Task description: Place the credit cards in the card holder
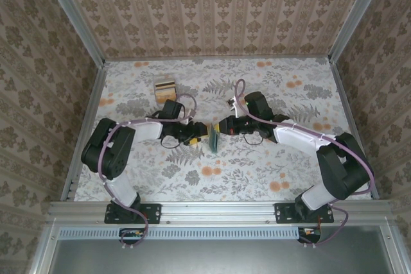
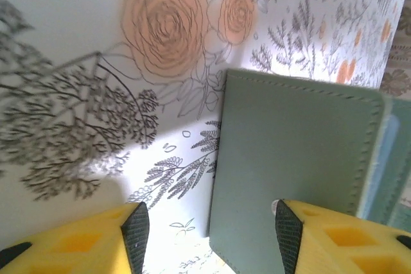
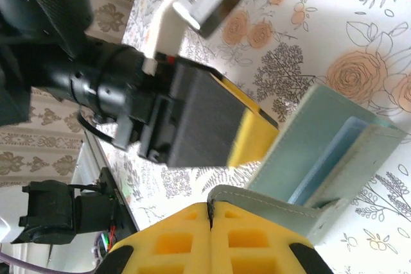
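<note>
Two grippers flank card holder (image 1: 214, 138). Right gripper (image 3: 210, 216) pinches shut on its flap, likely standing it on edge, pockets spread for loading. Left gripper (image 2: 210, 229) gapes open, green panel just ahead. Credit cards (image 1: 165, 88) well apart, not yet loaded.

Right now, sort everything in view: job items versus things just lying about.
Job:
card holder, green, in the middle
credit cards, tan stack, farther back on the left

Not the job:
floral table cover
patterned walls
</note>
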You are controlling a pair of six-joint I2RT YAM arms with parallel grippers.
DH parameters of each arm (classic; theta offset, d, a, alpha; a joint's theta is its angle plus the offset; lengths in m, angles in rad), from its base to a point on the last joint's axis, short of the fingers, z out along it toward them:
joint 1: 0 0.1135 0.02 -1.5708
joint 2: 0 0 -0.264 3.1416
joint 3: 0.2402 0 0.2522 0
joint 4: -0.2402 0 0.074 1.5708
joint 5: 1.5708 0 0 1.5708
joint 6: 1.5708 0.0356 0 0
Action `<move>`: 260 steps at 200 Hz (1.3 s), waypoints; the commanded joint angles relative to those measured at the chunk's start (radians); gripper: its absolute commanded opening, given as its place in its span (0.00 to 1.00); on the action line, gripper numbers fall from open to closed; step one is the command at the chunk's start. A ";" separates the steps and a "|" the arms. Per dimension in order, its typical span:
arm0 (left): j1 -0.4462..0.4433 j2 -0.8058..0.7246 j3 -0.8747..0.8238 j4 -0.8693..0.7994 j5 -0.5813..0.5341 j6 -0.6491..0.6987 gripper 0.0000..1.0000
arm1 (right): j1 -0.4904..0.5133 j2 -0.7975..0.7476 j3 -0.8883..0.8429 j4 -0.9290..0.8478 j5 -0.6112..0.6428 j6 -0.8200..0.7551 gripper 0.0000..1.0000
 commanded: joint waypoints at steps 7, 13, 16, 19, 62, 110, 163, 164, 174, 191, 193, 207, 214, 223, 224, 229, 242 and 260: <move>0.016 -0.028 -0.013 -0.048 0.041 0.079 0.59 | -0.016 -0.002 0.009 -0.105 0.053 -0.092 0.00; 0.015 -0.025 -0.023 -0.036 0.041 0.072 0.59 | -0.025 0.002 0.007 -0.106 0.045 -0.097 0.00; 0.015 -0.025 -0.028 -0.028 0.043 0.064 0.59 | -0.031 0.004 0.007 -0.108 0.040 -0.098 0.00; 0.015 -0.024 -0.034 -0.017 0.046 0.057 0.59 | -0.035 0.005 0.007 -0.110 0.039 -0.098 0.00; 0.015 -0.070 -0.048 0.023 0.064 0.043 0.60 | -0.043 0.004 0.014 -0.107 0.016 -0.089 0.00; 0.064 -0.082 -0.038 0.023 0.086 0.026 0.66 | -0.041 -0.023 0.025 -0.086 -0.009 -0.053 0.00; 0.081 -0.085 -0.024 0.029 0.108 0.002 0.73 | -0.039 -0.049 0.012 -0.065 -0.007 -0.022 0.00; 0.080 -0.085 -0.023 0.029 0.110 0.000 0.73 | -0.039 -0.050 0.012 -0.064 -0.009 -0.020 0.00; 0.069 -0.084 -0.012 0.032 0.127 -0.003 0.75 | -0.034 -0.066 0.005 -0.037 -0.008 0.002 0.00; 0.046 -0.081 0.013 -0.012 0.101 0.030 0.76 | -0.031 -0.078 0.013 -0.035 0.009 -0.004 0.00; 0.044 -0.079 0.017 -0.021 0.097 0.035 0.76 | -0.031 -0.075 0.017 -0.041 0.011 -0.009 0.00; 0.038 -0.059 0.035 -0.054 0.081 0.039 0.74 | -0.030 -0.063 0.030 -0.080 0.027 -0.027 0.00; 0.037 -0.056 0.030 -0.046 0.080 0.035 0.72 | -0.031 -0.056 0.024 -0.065 0.020 -0.016 0.00; 0.035 -0.061 0.019 -0.044 0.049 0.038 0.71 | -0.029 -0.047 0.007 -0.031 0.008 0.004 0.00; 0.033 -0.062 0.018 -0.045 0.043 0.039 0.71 | -0.029 -0.046 0.006 -0.028 0.007 0.007 0.00; 0.030 -0.066 0.016 -0.053 0.015 0.046 0.70 | -0.029 -0.040 0.001 -0.018 0.002 0.013 0.00; 0.027 -0.065 0.026 -0.085 -0.026 0.065 0.64 | -0.029 -0.026 0.005 -0.031 0.007 0.018 0.00; 0.027 -0.048 0.033 -0.123 -0.066 0.092 0.49 | -0.029 -0.036 0.002 -0.061 0.054 0.009 0.00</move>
